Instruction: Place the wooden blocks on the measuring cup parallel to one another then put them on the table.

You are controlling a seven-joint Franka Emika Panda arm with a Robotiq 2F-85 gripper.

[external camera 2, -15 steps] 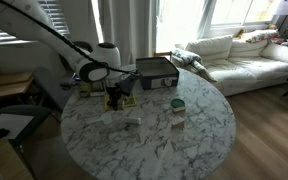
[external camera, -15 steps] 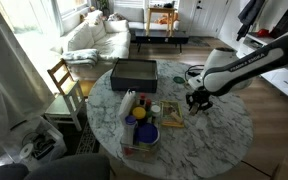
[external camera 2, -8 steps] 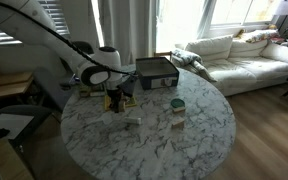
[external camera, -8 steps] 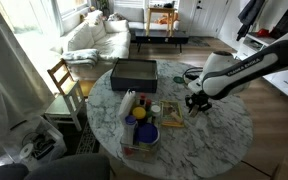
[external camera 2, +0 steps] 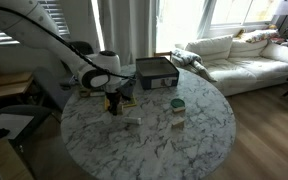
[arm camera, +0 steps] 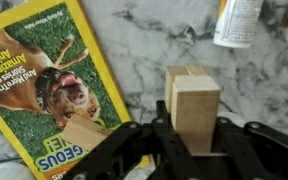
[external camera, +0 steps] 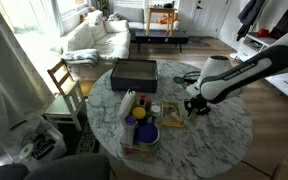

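The gripper is clamping a pale wooden block between its fingers, closed only to the block's width, over the marbled table, beside a magazine and white bottle

Bare table between magazine and bottle

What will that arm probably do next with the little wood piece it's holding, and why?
Probably lower straight down and set the wooden block on the table. In the wrist view the gripper has the block pinched between its jaws, and bare marble seems to lie under it, just beside the magazine. The jaws should open only once the block rests on the top.
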